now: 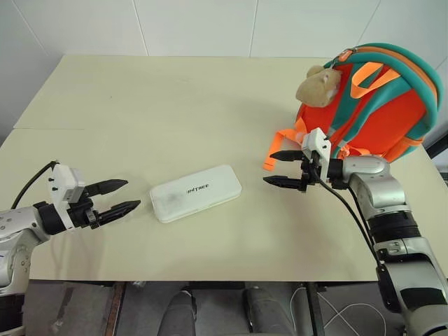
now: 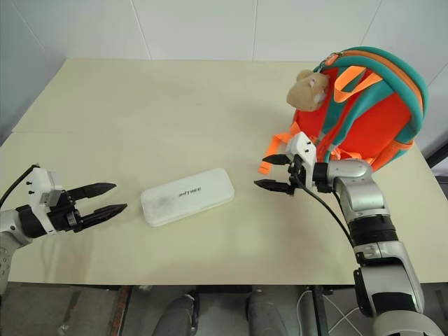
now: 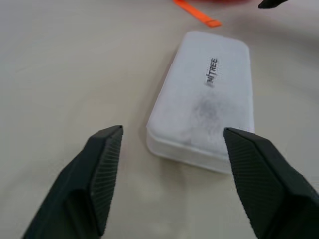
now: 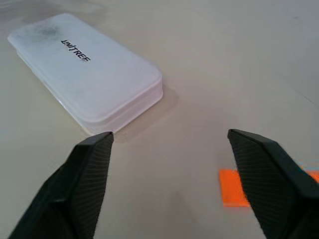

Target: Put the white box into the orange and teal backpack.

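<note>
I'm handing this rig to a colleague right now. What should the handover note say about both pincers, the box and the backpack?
Left pincer: open, empty, just short of the white box.
Right pincer: open, empty, between the box and the orange and teal backpack.
Box: flat on the table, between the pincers, untouched.
Backpack: upright at the table's right side.
Done: nothing yet.
Left: grasp the box, put it into the backpack.

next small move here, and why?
Probably ease the left tool forward onto the near end of the white box: its fingers are open and aimed at it, the box lies flat and free on the table, apart from the orange and teal backpack.
</note>
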Tool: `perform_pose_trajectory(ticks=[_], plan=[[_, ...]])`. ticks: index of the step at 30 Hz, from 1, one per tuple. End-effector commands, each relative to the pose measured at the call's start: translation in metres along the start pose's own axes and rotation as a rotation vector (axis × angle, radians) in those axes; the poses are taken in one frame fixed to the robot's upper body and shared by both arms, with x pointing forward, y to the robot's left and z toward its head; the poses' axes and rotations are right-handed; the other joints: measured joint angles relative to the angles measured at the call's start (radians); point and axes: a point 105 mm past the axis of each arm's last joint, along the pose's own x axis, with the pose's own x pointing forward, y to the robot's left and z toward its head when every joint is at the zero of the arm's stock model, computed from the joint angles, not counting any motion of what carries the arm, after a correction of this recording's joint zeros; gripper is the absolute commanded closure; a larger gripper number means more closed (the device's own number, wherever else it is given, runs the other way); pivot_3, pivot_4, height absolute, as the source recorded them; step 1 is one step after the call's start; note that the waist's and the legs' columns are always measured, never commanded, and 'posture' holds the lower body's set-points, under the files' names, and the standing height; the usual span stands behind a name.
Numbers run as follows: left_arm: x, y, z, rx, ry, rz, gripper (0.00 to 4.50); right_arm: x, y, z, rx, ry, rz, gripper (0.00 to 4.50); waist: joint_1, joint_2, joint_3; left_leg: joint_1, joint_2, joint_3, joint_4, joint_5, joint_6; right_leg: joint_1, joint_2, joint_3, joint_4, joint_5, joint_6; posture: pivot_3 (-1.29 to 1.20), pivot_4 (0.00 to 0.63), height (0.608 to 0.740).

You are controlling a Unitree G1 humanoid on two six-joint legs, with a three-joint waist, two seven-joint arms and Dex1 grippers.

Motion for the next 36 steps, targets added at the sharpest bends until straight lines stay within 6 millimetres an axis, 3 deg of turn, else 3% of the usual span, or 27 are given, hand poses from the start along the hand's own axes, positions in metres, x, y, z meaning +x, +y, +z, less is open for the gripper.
perform_pose_trajectory(ticks=[1,5,7,8,12,21,27,36], plan=[[-0.021,-0.002,-0.010,0.040,0.042,0.068,2.42,0.013,-0.002,-0.004,-0.054,0.007,0.023,1.93,-0.006,0.000,0.000,0.000,-0.001,0.000,0.000,0.000,0.000,0.000,-0.001,0.000,0.000,0.000,0.000,0.00,0.150,0.740],[-0.024,-0.011,-0.035,-0.010,0.086,0.087,3.68,0.029,-0.009,-0.007,-0.048,-0.003,0.000,3.30,-0.008,0.000,0.000,0.000,0.000,0.001,-0.001,0.000,0.000,0.000,-0.001,0.001,-0.001,0.000,0.000,0.00,0.150,0.740],[-0.011,-0.021,-0.044,-0.042,0.080,0.062,4.30,0.034,-0.011,-0.007,-0.026,-0.007,-0.002,4.00,-0.006,0.000,0.000,0.000,0.000,0.001,-0.001,0.000,0.000,0.000,-0.001,0.000,0.000,0.000,0.000,0.00,0.150,0.740],[0.000,-0.028,-0.047,-0.039,0.080,0.021,4.30,0.038,-0.012,-0.011,-0.026,0.008,-0.006,4.31,-0.005,0.000,0.000,0.000,-0.001,0.001,-0.001,0.000,0.000,0.000,-0.001,0.000,0.000,0.000,0.000,0.00,0.150,0.740],[0.034,-0.032,-0.037,-0.037,-0.005,-0.014,4.30,0.051,-0.006,-0.010,-0.042,-0.009,0.011,4.31,0.002,-0.002,-0.001,0.001,-0.001,0.000,0.002,0.000,0.000,0.002,-0.001,-0.001,0.001,0.001,0.000,0.00,0.150,0.740],[0.050,-0.024,-0.032,-0.027,-0.031,-0.044,4.30,0.050,0.009,-0.021,-0.020,-0.006,0.055,4.31,-0.010,-0.001,-0.001,0.000,0.000,0.000,0.000,0.001,-0.001,0.000,0.000,-0.001,0.001,0.001,0.000,0.00,0.150,0.740],[0.064,-0.025,-0.026,-0.020,-0.055,-0.092,4.30,0.036,0.023,-0.015,-0.023,-0.026,0.076,4.31,-0.004,-0.001,-0.001,0.001,0.000,-0.001,0.002,0.001,-0.001,0.001,0.000,-0.001,0.003,0.001,0.000,0.00,0.150,0.740],[0.104,-0.039,-0.023,-0.019,-0.099,-0.228,4.30,-0.003,0.037,-0.012,0.014,0.003,0.006,4.31,0.021,-0.001,-0.001,0.000,-0.001,-0.001,0.002,0.001,-0.001,0.001,0.000,-0.001,0.002,0.001,0.000,0.00,0.150,0.740]])
